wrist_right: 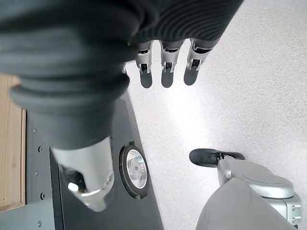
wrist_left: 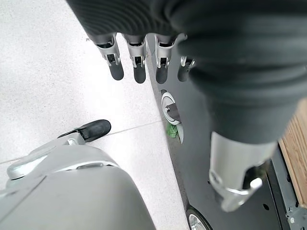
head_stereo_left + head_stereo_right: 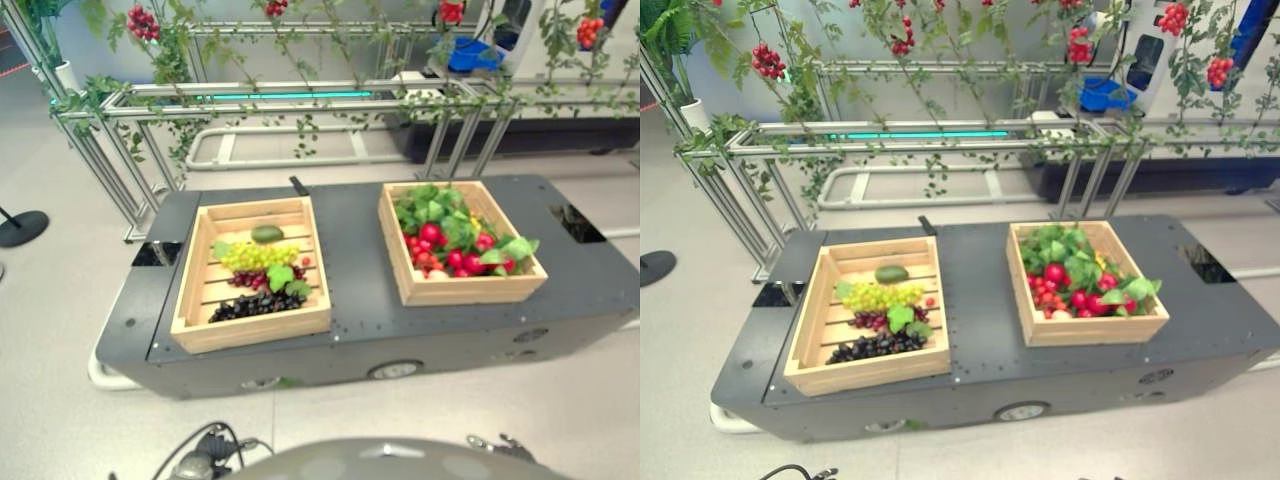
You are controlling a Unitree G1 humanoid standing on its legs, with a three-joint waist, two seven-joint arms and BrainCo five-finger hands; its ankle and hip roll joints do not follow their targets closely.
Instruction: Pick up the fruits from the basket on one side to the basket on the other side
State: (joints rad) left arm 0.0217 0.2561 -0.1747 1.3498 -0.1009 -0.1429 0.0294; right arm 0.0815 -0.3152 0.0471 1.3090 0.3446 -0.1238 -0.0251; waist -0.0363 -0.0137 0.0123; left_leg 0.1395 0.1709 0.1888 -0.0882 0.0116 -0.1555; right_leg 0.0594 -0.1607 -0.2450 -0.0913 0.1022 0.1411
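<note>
Left hand (image 2: pixel 144 57) hangs with fingers straight, holding nothing, over the floor by the counter's (image 3: pixel 350 250) near edge; right hand (image 1: pixel 165 62) likewise. We see grapes (image 3: pixel 255 257) in the left basket (image 3: pixel 250 330), red fruits (image 3: pixel 440 250) in the right basket (image 3: pixel 470 290), both baskets well apart.

Two crates on cart top (image 3: pixel 350 250): left crate (image 3: pixel 253 272) with grapes (image 3: pixel 255 256), right crate (image 3: pixel 460 242) with radishes (image 3: pixel 445 252); trellis frame (image 3: pixel 300 95) behind.
</note>
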